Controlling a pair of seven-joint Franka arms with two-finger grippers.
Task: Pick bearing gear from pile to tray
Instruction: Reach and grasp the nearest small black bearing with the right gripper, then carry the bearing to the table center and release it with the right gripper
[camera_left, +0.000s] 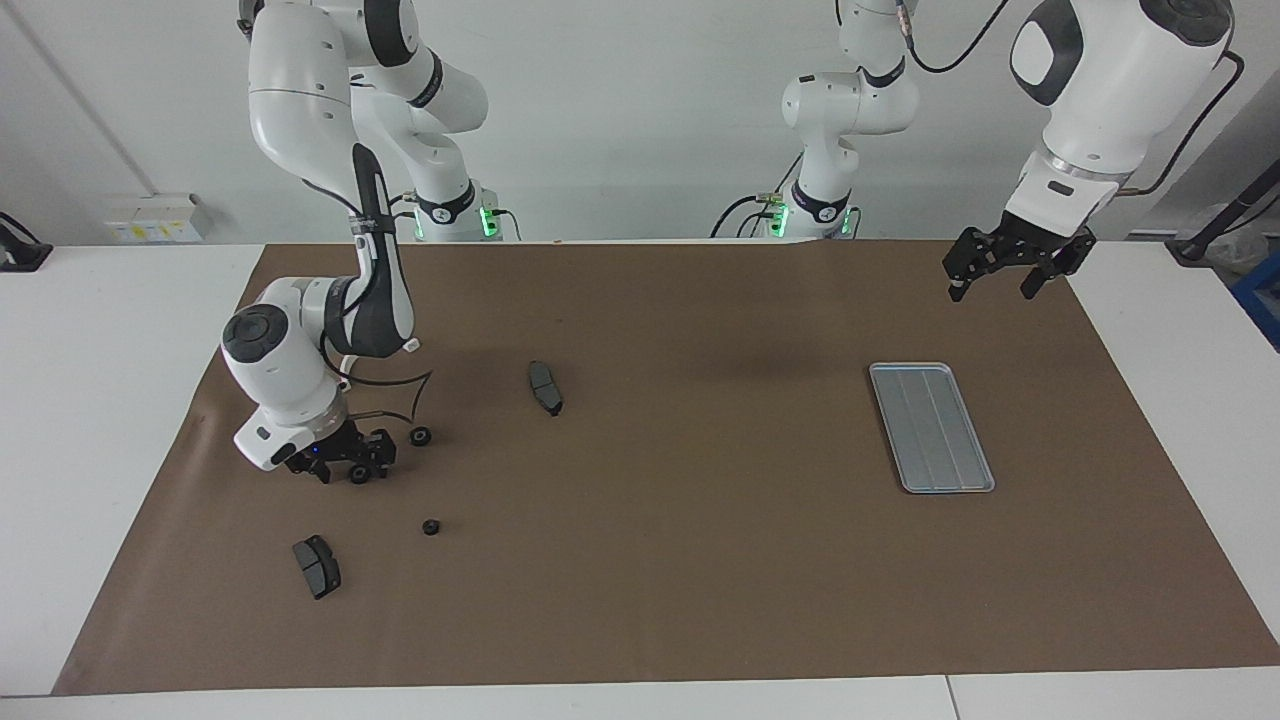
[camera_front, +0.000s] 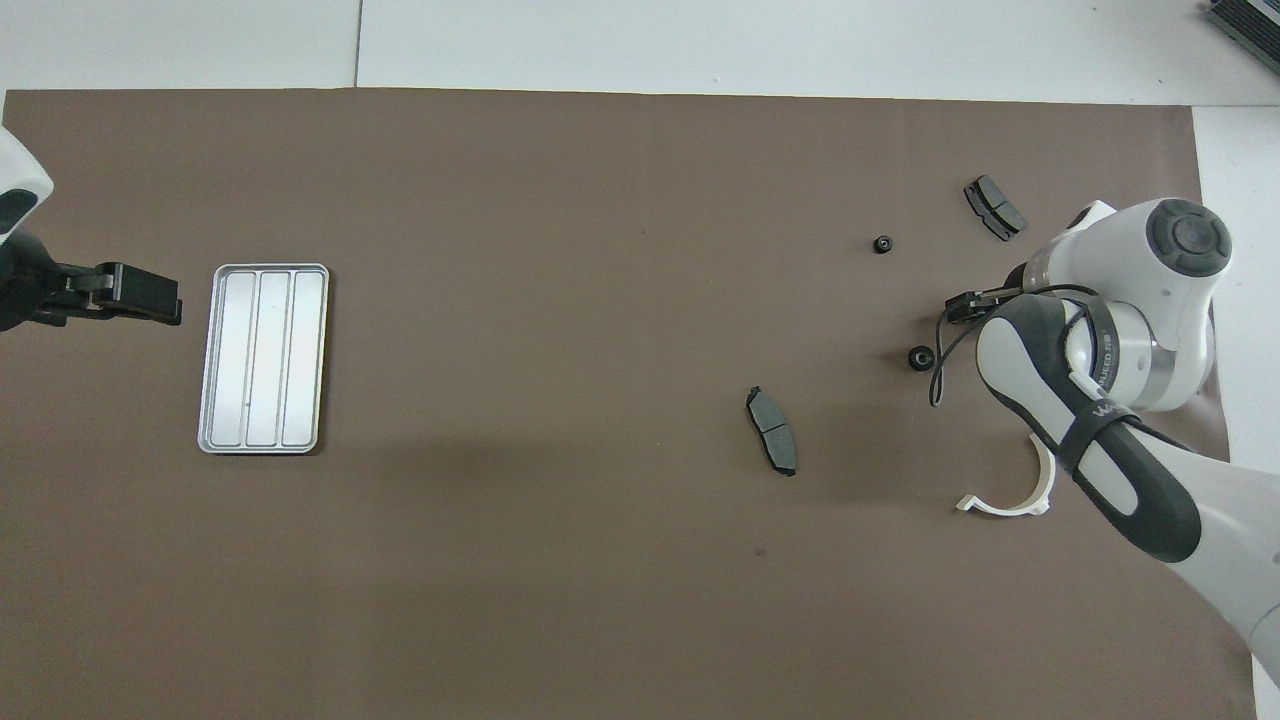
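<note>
We see a robotics lab: two white arms (camera_left: 330, 130) bolted at a white worktop (camera_left: 100, 330) under brown paper (camera_left: 700, 560), bare walls, trailing cables (camera_left: 745, 210).

White table (camera_left: 110, 330) under a brown mat (camera_left: 700, 560), plain white wall (camera_left: 620, 110), pale box (camera_left: 158, 218) at its foot

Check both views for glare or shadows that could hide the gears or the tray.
Overhead view: the tray shines brightly along its ridges, its rim still distinct; a soft broad shadow darkens the mat near it. The right arm covers part of its own gripper and the gear there. Facing view: the tray shows no glare; the loose gears and cast only small tight shadows and read clearly.
</note>
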